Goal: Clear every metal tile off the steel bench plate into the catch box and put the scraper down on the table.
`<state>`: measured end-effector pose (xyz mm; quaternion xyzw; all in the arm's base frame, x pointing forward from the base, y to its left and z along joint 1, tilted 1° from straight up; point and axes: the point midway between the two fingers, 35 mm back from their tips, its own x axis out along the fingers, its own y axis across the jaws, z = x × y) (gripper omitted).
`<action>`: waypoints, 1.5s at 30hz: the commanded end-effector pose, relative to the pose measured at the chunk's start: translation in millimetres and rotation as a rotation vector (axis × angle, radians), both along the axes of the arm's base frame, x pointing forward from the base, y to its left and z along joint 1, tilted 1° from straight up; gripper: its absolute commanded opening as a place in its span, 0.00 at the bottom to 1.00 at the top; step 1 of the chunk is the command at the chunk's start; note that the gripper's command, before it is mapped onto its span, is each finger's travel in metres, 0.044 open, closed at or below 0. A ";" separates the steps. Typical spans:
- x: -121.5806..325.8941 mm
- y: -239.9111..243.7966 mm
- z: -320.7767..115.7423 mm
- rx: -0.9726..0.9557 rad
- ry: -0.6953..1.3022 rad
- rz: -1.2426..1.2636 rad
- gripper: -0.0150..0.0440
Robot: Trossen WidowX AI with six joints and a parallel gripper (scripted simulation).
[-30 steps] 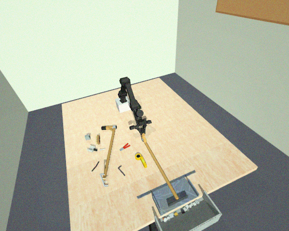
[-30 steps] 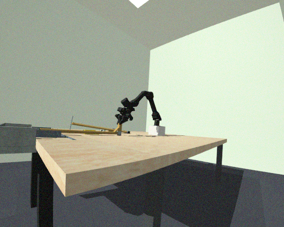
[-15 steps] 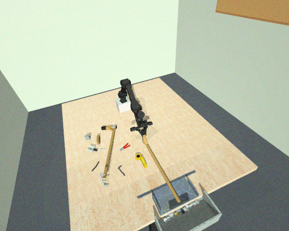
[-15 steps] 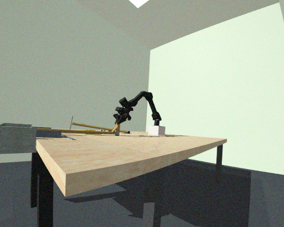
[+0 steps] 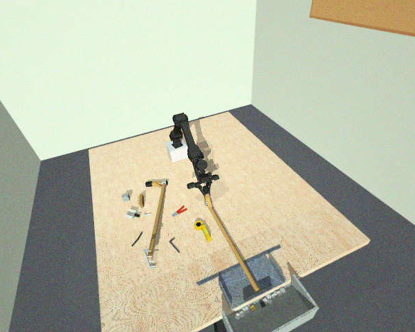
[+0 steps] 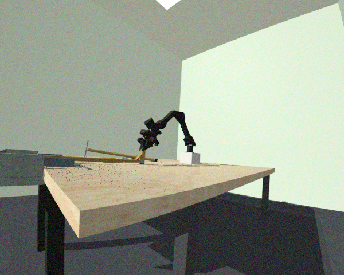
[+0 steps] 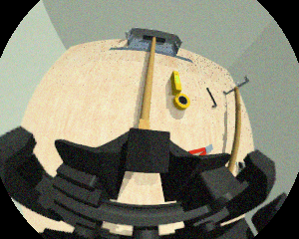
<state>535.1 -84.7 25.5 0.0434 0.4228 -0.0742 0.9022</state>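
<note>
My gripper [image 5: 206, 195] [image 6: 141, 150] [image 7: 145, 133] is shut on the grip of the long scraper [image 5: 229, 241] [image 6: 106, 160] [image 7: 149, 85]. The scraper's wooden handle runs out low over the table to its dark blade [image 5: 265, 283], which is over the far part of the steel bench plate [image 5: 231, 282] [image 6: 59, 162], near the catch box. I make out no tile on the visible part of the plate; the spot behind the blade is hidden. The catch box [image 5: 290, 310] [image 6: 18, 167] holds several small metal tiles [image 5: 240, 314] in a row along its side next to the plate.
A second long wooden-handled tool [image 5: 158, 218] [image 7: 237, 119] lies to one side. Between it and the scraper are a yellow tape measure [image 5: 198, 224] [image 7: 182, 101], red-handled pliers [image 5: 179, 210] [image 7: 198, 151] and a hex key [image 5: 175, 245] [image 7: 211, 98]. Beyond it are a wooden block [image 5: 140, 200] and a black rod [image 5: 137, 238].
</note>
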 end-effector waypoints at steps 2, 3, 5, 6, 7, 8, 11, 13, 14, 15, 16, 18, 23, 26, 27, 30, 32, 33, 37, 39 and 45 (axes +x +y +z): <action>-1.4 0.3 1.2 -0.001 -0.005 -0.001 0.25; -2.4 0.5 1.5 -0.001 -0.005 -0.001 0.25; -4.4 0.9 1.9 -0.001 -0.005 -0.001 0.25; -5.5 1.1 2.2 -0.001 -0.005 -0.001 0.25; -6.5 1.3 2.4 -0.001 -0.005 -0.001 0.25; -7.5 1.4 2.6 -0.001 -0.005 -0.001 0.25; -10.7 2.0 3.3 -0.001 -0.005 -0.001 0.25; -12.8 2.4 3.7 -0.001 -0.005 -0.001 0.25; -13.9 2.6 3.9 -0.001 -0.005 -0.001 0.25; -14.9 2.8 4.1 -0.001 -0.005 -0.001 0.25; -16.0 3.0 4.3 -0.001 -0.005 -0.001 0.25; -18.2 3.4 4.7 -0.001 -0.005 -0.002 0.25; -23.6 4.3 5.6 -0.001 -0.005 -0.002 0.25; -26.9 4.9 6.1 -0.001 -0.006 -0.002 0.25; -28.0 5.1 6.2 -0.001 -0.006 -0.002 0.25; -31.3 5.7 6.7 -0.001 -0.006 -0.002 0.25; -33.5 6.1 7.0 -0.001 -0.006 -0.002 0.25; -34.6 6.3 7.2 -0.001 -0.006 -0.002 0.25; -39.1 7.1 7.7 -0.001 -0.006 -0.002 0.25; -41.4 7.5 8.0 -0.001 -0.006 -0.002 0.25; -48.3 8.7 8.6 -0.001 -0.006 -0.002 0.25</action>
